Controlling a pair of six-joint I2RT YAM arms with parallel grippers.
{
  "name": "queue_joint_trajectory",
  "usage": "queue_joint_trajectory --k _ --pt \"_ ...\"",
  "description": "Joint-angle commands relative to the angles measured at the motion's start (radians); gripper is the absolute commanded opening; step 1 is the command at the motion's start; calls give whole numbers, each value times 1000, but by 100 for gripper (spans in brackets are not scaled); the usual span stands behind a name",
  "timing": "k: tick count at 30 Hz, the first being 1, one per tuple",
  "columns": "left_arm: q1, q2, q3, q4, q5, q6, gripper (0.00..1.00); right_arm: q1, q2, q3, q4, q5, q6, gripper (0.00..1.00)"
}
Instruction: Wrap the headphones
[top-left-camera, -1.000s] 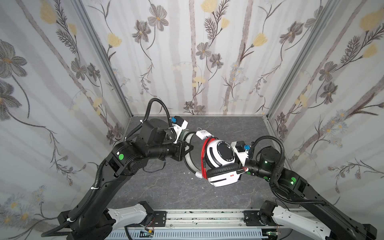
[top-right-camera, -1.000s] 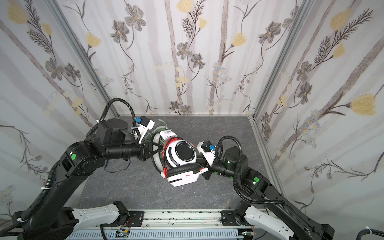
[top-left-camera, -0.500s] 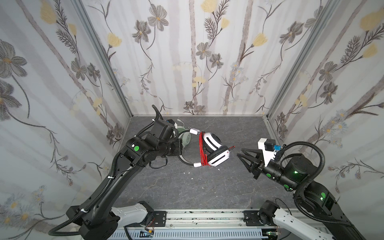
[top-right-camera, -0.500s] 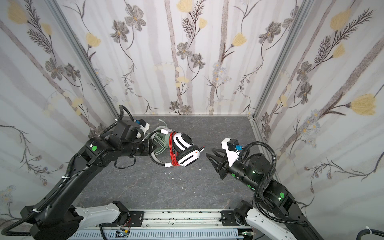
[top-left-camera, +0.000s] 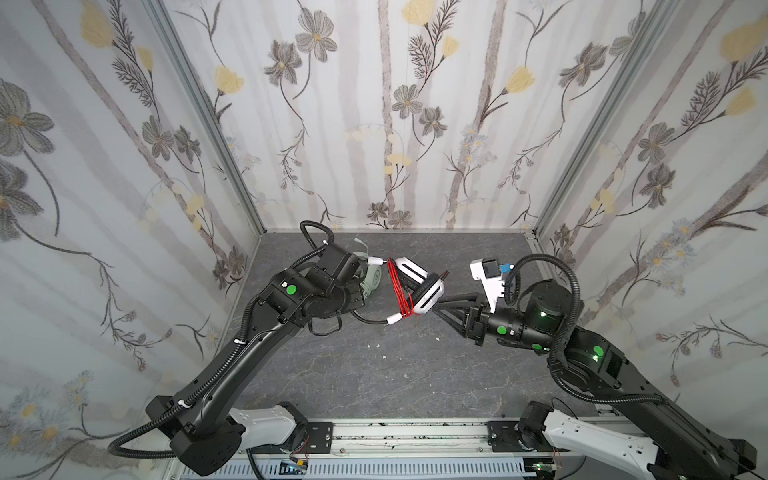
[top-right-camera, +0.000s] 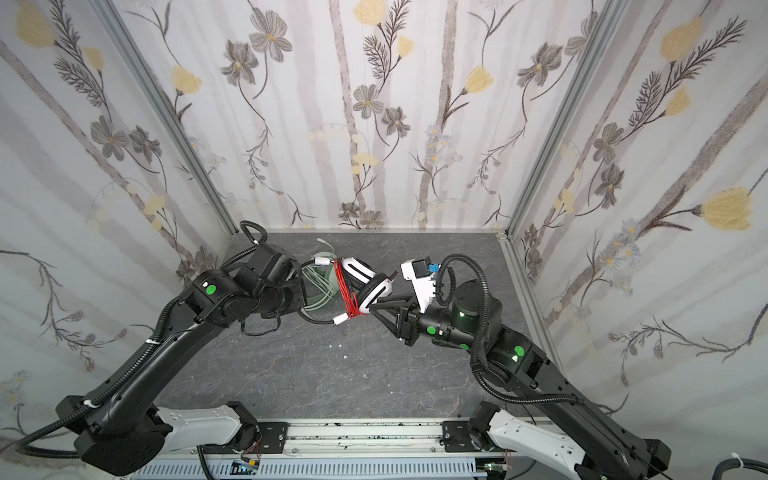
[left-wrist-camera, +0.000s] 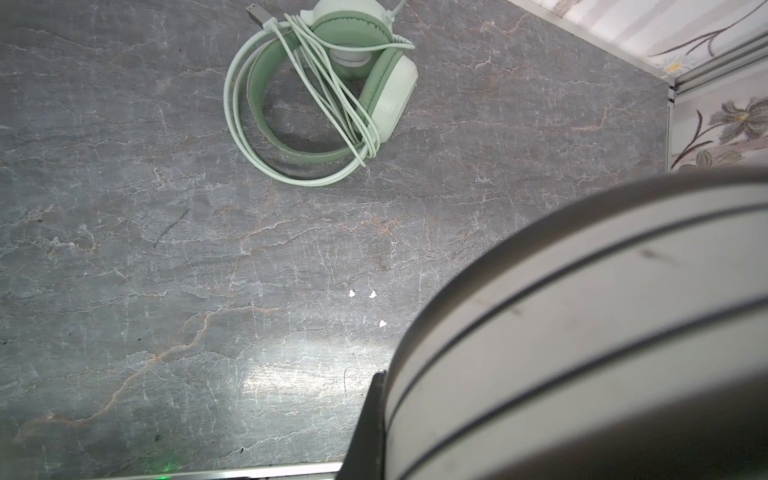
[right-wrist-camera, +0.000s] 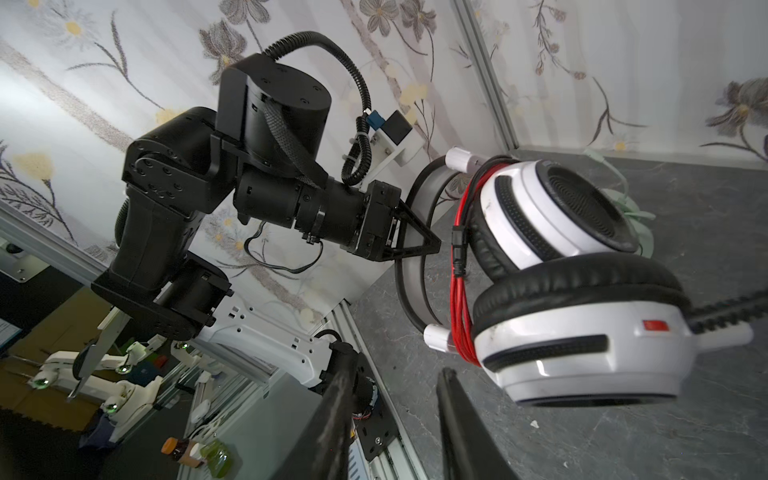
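Observation:
The white-and-black headphones (top-left-camera: 428, 293) (top-right-camera: 374, 291) (right-wrist-camera: 561, 357) hang above the table, with the red cord (top-left-camera: 401, 291) (right-wrist-camera: 459, 311) wound in several turns round them beside the earcups. My left gripper (right-wrist-camera: 434, 247) is shut on their headband (left-wrist-camera: 582, 332), which fills the lower right of the left wrist view. My right gripper (top-left-camera: 437, 305) (top-right-camera: 376, 305) (right-wrist-camera: 395, 378) is open and empty, its tips just beside the lower earcup and apart from it. The mint-green headphones (left-wrist-camera: 316, 95) (top-right-camera: 320, 282) lie on the table behind the left wrist, their pale cord looped round them.
The grey stone table (top-left-camera: 395, 374) carries a few white crumbs (top-left-camera: 376, 345). Flowered walls close in the back and both sides. A metal rail (top-left-camera: 395, 436) with both arm bases runs along the front edge.
My right gripper let go of the white earcup, pulled away to the right, then came back beside it, open. The left arm carried the headphones lower and toward the back left.

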Motion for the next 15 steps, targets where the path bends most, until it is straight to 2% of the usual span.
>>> queue_joint_trajectory --k 1,6,15 --pt "-12 21 12 23 -33 -63 0 23 43 -12 115 29 140 35" --pt "-35 26 11 27 -39 -74 0 28 104 1 143 96 140 34" --pt "-71 19 4 31 -46 -88 0 28 216 54 113 105 125 29"
